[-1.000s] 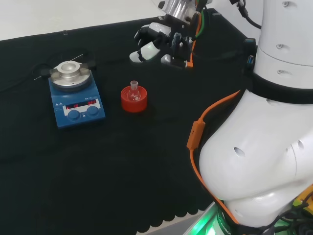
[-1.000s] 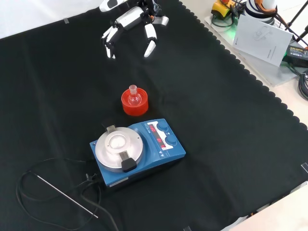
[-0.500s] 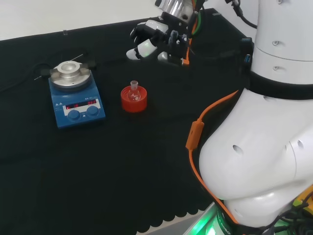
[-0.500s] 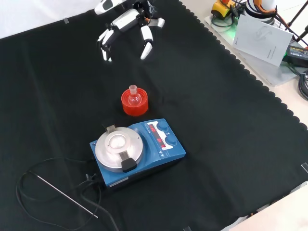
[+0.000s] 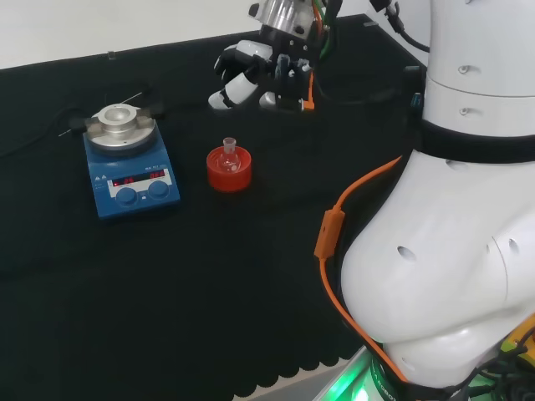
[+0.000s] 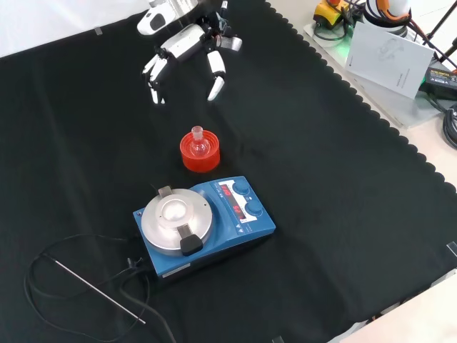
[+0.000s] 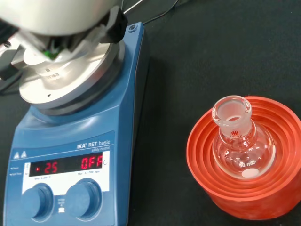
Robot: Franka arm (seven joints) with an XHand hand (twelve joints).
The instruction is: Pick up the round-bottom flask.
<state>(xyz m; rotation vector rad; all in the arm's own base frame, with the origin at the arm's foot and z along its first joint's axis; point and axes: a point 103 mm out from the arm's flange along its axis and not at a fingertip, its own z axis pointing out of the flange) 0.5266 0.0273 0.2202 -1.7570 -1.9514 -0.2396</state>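
- Hand [image 6: 187, 44] has shifted over the last sec: leftward in head view, nearer the flask in front view; fingers spread and relaxed, holding nothing.
- Round-bottom flask [image 6: 198, 145] unmoved, upright in red ribbed stand [image 6: 199, 159] on counter [image 6: 321, 214], just beside blue hotplate [image 6: 207, 223].
- Hand hangs above cloth, apart from flask.
- Approach phase, prob. Next: descend over neck, close fingers.

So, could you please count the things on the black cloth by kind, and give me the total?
Round-bottom flask: 1
Red ribbed stand: 1
Blue hotplate stirrer: 1
Thin metal probe with cable: 1
Total: 4
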